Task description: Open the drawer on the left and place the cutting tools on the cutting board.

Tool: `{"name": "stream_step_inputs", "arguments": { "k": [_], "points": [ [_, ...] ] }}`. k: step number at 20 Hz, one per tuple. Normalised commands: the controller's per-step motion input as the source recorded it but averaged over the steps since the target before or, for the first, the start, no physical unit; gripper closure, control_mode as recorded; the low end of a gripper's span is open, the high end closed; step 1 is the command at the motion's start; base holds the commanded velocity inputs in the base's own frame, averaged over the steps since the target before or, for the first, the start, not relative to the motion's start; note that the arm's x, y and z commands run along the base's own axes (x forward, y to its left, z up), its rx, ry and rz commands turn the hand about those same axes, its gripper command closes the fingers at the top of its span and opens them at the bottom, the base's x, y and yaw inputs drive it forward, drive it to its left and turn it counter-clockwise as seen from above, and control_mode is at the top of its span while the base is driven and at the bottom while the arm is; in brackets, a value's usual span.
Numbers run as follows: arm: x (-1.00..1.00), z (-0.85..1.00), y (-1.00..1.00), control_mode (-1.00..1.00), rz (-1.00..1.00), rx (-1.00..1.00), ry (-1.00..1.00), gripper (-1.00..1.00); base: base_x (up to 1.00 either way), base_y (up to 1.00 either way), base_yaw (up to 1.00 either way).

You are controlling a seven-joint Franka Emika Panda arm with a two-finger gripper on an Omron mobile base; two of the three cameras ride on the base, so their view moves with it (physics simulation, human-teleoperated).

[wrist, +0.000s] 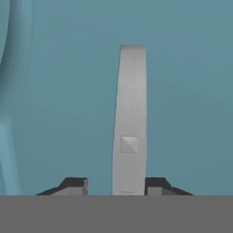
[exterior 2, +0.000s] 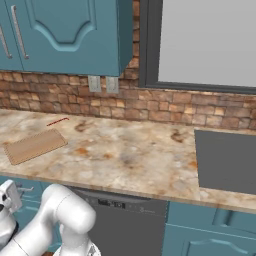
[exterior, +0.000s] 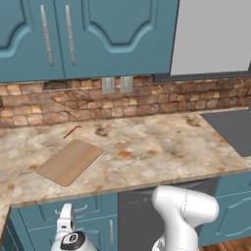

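Observation:
The teal drawer (exterior: 44, 212) sits closed under the counter's left end. Up close in the hand view, its teal front (wrist: 182, 113) carries the silver bar handle (wrist: 129, 113). My gripper (wrist: 116, 185) straddles that handle. The right fingertip (wrist: 154, 185) is against the bar and the left one stands a small gap away. From the base views the hand (exterior: 66, 218) (exterior 2: 7, 197) is pressed up to the drawer front. The light wooden cutting board (exterior: 70, 162) (exterior 2: 35, 145) lies bare on the counter. The cutting tools are out of view.
A thin bent red stick (exterior: 72, 131) (exterior 2: 57, 121) lies behind the board near the brick wall. A dark dishwasher panel (exterior: 135, 215) (exterior 2: 125, 220) is right of the drawer. A dark sink (exterior: 233, 130) (exterior 2: 225, 160) sits at the counter's right.

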Motion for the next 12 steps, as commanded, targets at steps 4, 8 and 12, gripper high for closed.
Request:
{"name": "stream_step_inputs", "arguments": {
  "k": [4,8,12],
  "points": [
    [-0.29,0.0,0.0,-1.0,0.0,0.0,0.0,1.0,0.0,0.0,0.0],
    [-0.92,0.0,0.0,-1.0,0.0,0.08,0.0,1.0,0.0,0.0,0.0],
    [-1.0,0.0,0.0,-1.0,0.0,0.1,-0.05,1.0,0.0,0.0,0.0]
  ]
}}
